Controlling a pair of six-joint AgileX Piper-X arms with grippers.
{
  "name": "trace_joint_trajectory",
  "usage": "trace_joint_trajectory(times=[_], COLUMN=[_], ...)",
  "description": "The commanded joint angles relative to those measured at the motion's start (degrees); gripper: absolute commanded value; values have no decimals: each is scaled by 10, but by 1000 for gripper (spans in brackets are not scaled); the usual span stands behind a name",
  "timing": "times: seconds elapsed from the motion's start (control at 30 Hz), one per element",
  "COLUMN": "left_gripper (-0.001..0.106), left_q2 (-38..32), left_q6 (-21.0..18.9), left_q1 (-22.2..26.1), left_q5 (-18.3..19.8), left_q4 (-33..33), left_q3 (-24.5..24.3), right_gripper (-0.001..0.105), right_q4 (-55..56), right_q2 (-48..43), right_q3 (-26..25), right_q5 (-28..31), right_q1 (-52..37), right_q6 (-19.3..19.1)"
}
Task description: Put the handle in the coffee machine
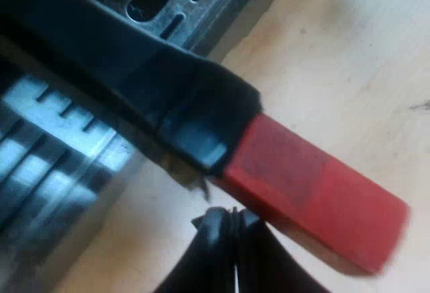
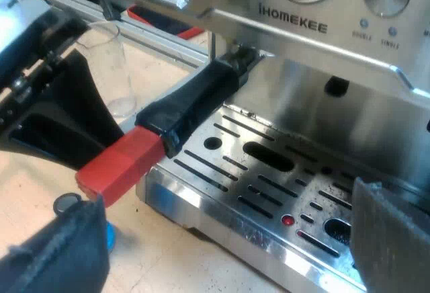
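Left wrist view: my left gripper (image 1: 232, 256) has its fingers pressed together on nothing, tips just under the handle (image 1: 168, 98) where the black meets the red end (image 1: 316, 185). My right gripper (image 2: 228, 242) hangs spread and empty over the drip tray (image 2: 269, 172). Beyond, the handle's far end sits up under the espresso machine (image 2: 302, 24). It looks seated but not locked, so the next move is a sideways push to twist it home.

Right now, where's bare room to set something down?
Bare table beyond the handle's red end, and along the front of the drip tray. Crowded between the measuring glass, the left gripper and the red end; something blue lies by the right gripper.
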Motion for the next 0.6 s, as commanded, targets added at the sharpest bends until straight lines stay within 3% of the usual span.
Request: trace_joint_trajectory(times=[0.03,0.17,0.27,0.33,0.4,0.43,0.53,0.6], left_gripper=[0,0,0,5,24,28,61,75], left_q2=[-12,-38,-54,-59,-69,-71,-87,-98], left_q6=[1,115,134,134,134,134,123,100], left_q1=[8,83,127,150,178,182,215,235], left_q5=[80,33,-2,-5,-5,-5,-5,-14], left_q4=[6,92,112,112,112,112,112,112], left_q3=[-19,-19,-19,-19,-20,-20,-30,-53], right_gripper=[75,75,75,75,75,75,75,75], right_q4=[2,2,2,2,2,2,2,2], right_q2=[-4,-4,-4,-4,-4,-4,-4,-4], right_q3=[-4,-4,-4,-4,-4,-4,-4,-6], right_q5=[-1,-20,-40,-40,-40,-40,-40,-74], right_q1=[1,1,1,1,1,1,-1,-14], right_q6=[0,0,0,1,1,1,1,2])
